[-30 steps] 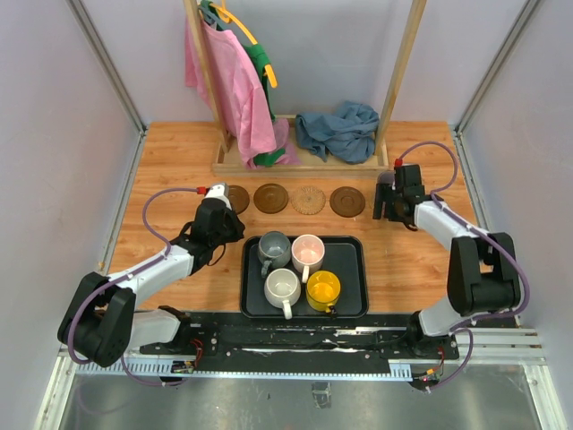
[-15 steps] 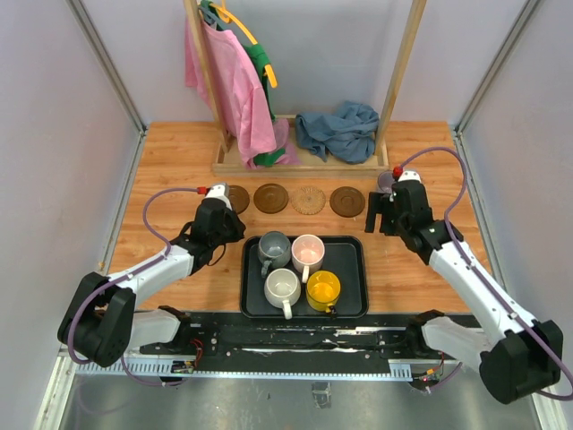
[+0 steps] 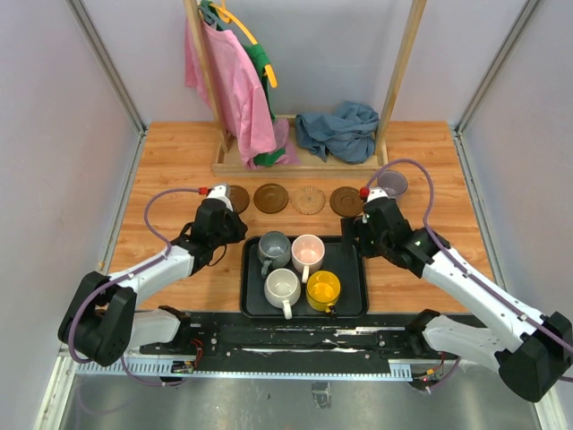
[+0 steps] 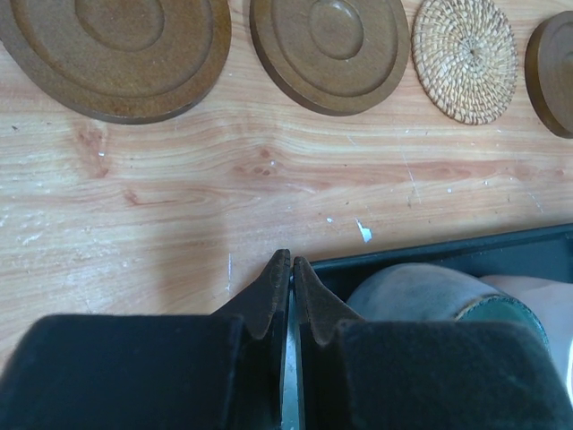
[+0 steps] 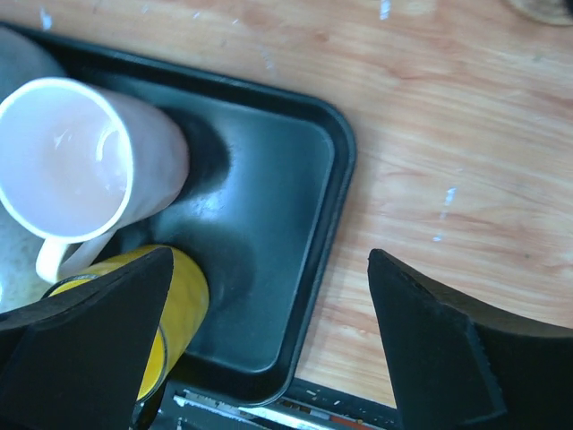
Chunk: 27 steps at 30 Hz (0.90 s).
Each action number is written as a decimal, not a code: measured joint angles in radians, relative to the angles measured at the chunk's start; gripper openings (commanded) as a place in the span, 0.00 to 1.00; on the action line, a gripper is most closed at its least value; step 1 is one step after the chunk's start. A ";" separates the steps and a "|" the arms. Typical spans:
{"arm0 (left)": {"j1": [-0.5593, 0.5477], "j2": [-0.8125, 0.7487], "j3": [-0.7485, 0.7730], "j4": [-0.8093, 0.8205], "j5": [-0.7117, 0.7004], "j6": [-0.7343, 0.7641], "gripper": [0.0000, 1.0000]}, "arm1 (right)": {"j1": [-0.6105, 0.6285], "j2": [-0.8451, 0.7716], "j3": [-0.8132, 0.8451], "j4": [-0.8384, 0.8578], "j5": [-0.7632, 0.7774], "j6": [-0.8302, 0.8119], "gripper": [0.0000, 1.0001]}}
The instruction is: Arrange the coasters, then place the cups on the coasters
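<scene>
Tray (image 3: 351, 288): black, holds the grey cup (image 3: 273, 246), pink cup (image 3: 307, 251), white cup (image 3: 283, 287) and yellow cup (image 3: 323, 289).
Coasters (image 3: 270, 198): four in a row just beyond the tray.
Lavender cup (image 3: 391, 184): beyond the tray's far right corner, perhaps on a fifth coaster.
Left gripper (image 4: 292, 264): pressed together, at the tray's far left corner.
Right gripper (image 5: 269, 260): spread wide, empty, above the tray's far right corner.

No text, label, brand, number or sign is readable in any view. The dark brown round wooden coasters (image 3: 271, 198), the black rectangular tray (image 3: 349, 269) and the small handled mugs (image 3: 307, 251) carry no marking that I can read.
</scene>
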 measured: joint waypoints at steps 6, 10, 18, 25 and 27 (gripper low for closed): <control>0.000 0.000 -0.018 0.001 0.010 0.000 0.09 | 0.096 0.053 0.000 0.005 -0.048 0.015 0.90; 0.000 -0.006 -0.032 0.001 0.011 0.000 0.09 | 0.174 0.056 0.000 0.003 -0.053 0.025 0.91; 0.000 -0.035 -0.043 -0.002 0.011 0.000 0.10 | 0.342 -0.017 -0.005 -0.040 -0.053 0.057 0.93; -0.001 -0.091 -0.062 0.000 0.011 0.000 0.10 | 0.439 -0.046 -0.047 -0.076 -0.061 0.127 0.94; -0.006 -0.097 -0.068 -0.001 0.011 0.000 0.11 | 0.470 -0.034 -0.055 -0.094 -0.061 0.146 0.93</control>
